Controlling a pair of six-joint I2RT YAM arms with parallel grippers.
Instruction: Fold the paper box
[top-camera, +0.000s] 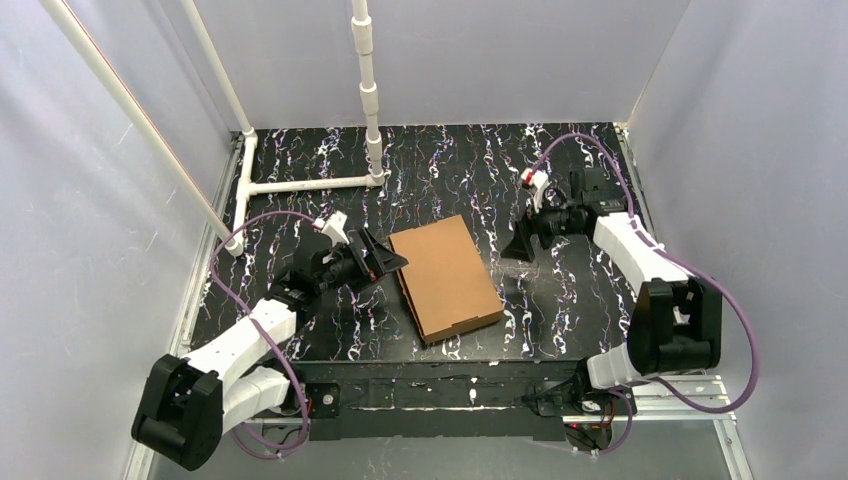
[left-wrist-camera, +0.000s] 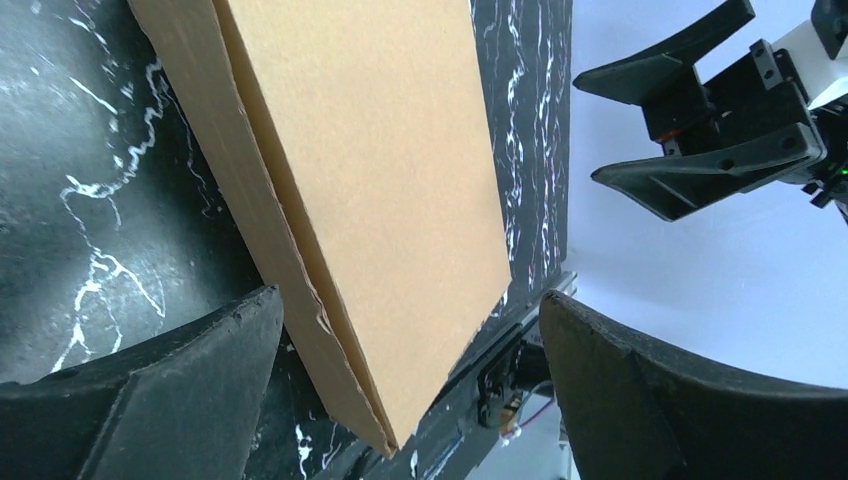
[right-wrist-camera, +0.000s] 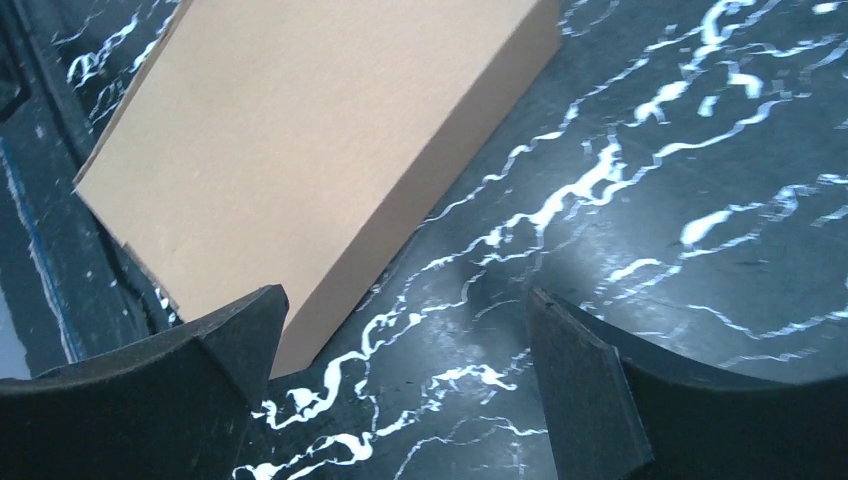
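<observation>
The paper box lies flat and closed on the black marbled counter, lid side up, between the two arms. The left end effector stands wide, its two fingers spread with nothing between them. The box sits straight ahead of it, with the fingertips just beside the box's long side; I cannot tell whether they touch it. In the left wrist view that side shows doubled cardboard layers running away from the fingers, with a slight gap between them near the closest corner.

The right end effector is wide as well and holds nothing. The box lies ahead of it and off toward its left finger, with a strip of bare counter between the fingertips and the box's side wall. The two end effectors face each other across the box. Beyond the left end effector, well apart from the box, a white pipe frame rests on the counter.
</observation>
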